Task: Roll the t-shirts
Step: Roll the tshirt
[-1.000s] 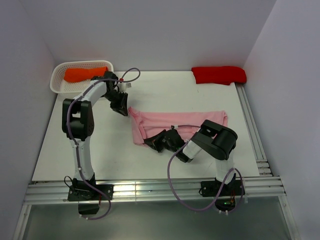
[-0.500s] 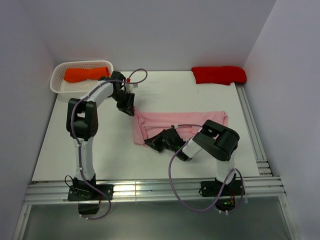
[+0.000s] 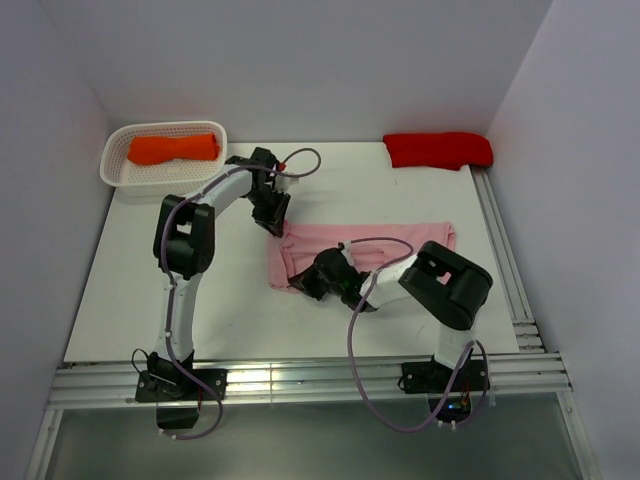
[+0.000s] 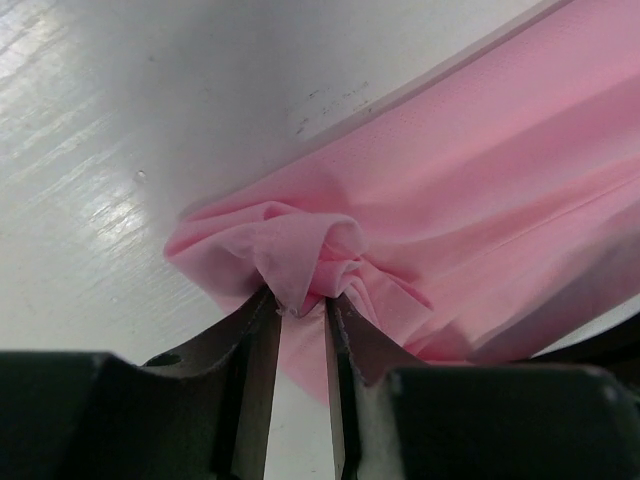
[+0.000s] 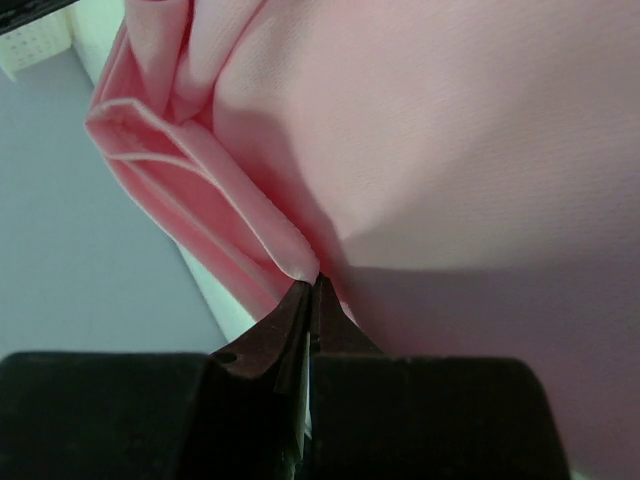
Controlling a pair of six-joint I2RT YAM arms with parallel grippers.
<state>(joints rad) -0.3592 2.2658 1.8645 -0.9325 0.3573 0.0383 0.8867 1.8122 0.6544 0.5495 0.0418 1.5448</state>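
The light pink t-shirt point(image 3: 400, 240) lies folded into a long band across the middle of the table. My left gripper point(image 3: 274, 222) is at its far left corner. In the left wrist view the left gripper point(image 4: 300, 305) is shut on a bunched tuft of the pink t-shirt point(image 4: 480, 180). My right gripper point(image 3: 306, 282) is at the shirt's near left edge. In the right wrist view the right gripper point(image 5: 312, 283) has its jaws pressed together, pinching a folded hem of the pink t-shirt point(image 5: 450, 150). An orange t-shirt bundle point(image 3: 175, 148) and a red t-shirt bundle point(image 3: 438, 149) lie at the back.
The orange bundle sits in a white basket point(image 3: 115, 170) at the back left corner. The red bundle rests on the table at the back right. Metal rails run along the right edge point(image 3: 500, 250) and the near edge point(image 3: 300, 380). Grey walls close in three sides.
My left gripper has moved right with the shirt's far left corner, which now lies further right. My right gripper has stayed almost still at the near left edge.
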